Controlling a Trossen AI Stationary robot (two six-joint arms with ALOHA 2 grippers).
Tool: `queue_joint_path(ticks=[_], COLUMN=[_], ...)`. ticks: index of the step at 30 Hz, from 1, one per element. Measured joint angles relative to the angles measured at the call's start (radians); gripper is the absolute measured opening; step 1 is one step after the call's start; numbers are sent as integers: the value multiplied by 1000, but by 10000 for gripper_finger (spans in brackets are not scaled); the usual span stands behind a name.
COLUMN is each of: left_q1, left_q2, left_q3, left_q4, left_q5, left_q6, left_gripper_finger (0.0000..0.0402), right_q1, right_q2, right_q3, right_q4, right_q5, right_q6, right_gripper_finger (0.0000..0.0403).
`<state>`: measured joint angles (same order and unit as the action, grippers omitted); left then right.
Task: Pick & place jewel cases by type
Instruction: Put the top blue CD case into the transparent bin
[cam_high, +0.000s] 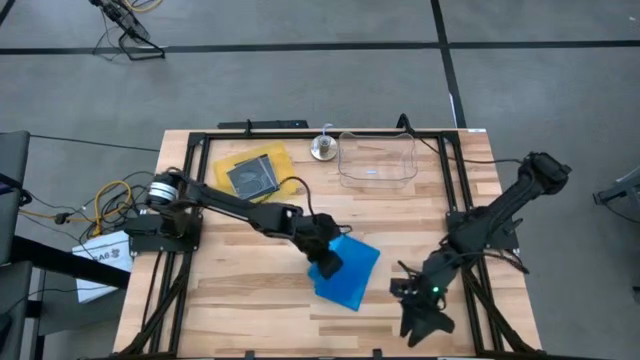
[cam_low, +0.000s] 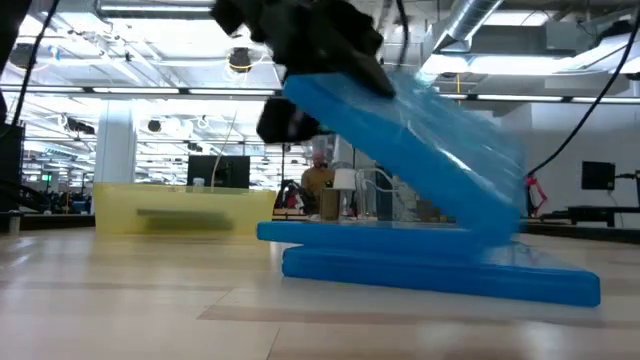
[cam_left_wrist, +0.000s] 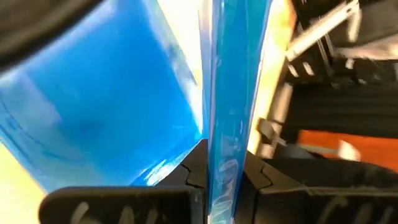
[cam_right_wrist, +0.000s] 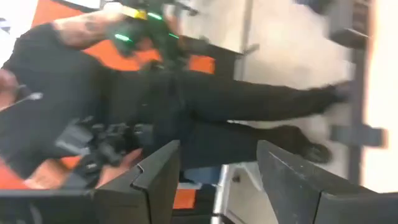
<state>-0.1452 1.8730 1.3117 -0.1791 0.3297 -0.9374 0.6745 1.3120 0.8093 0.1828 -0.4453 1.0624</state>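
Mid-surface (cam_high: 250, 310): left end effector (cam_high: 325, 262) clamped on edge of blue jewel case (cam_low: 420, 140), case tilted, raised end at end effector, far lower corner touching second blue jewel case (cam_low: 440, 272) lying flat directly beneath. Beyond end effector, toward far edge: yellow tray (cam_high: 252, 172) with clear-grey jewel case (cam_high: 250, 177) inside; clear plastic tub (cam_high: 377, 160) to its right. Right end effector (cam_high: 418, 305) well apart near front right corner, fingers (cam_right_wrist: 155, 180) spread, holding nothing. Right wrist view: person's dark clothing.
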Motion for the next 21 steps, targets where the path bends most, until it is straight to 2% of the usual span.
queue_joint_path(ticks=[5, 10, 15, 21], left_q1=[13, 29, 62, 101], left_q2=[-120, -211, -270, -296], left_q3=[0, 1, 2, 2], left_q4=[-136, -147, -155, -134], left_q5=[-190, -376, -482, -586], left_q6=[117, 248, 383, 618], left_gripper_finger=[21, 21, 21, 21], right_q1=[12, 0, -24, -65], right_q2=[-79, -116, -118, -115], right_q3=[0, 0, -1, -1], right_q4=[-248, -429, -460, -467], right_q5=[107, 198, 233, 350], right_q6=[-1, 1, 3, 27], right_gripper_finger=[205, 205, 205, 205])
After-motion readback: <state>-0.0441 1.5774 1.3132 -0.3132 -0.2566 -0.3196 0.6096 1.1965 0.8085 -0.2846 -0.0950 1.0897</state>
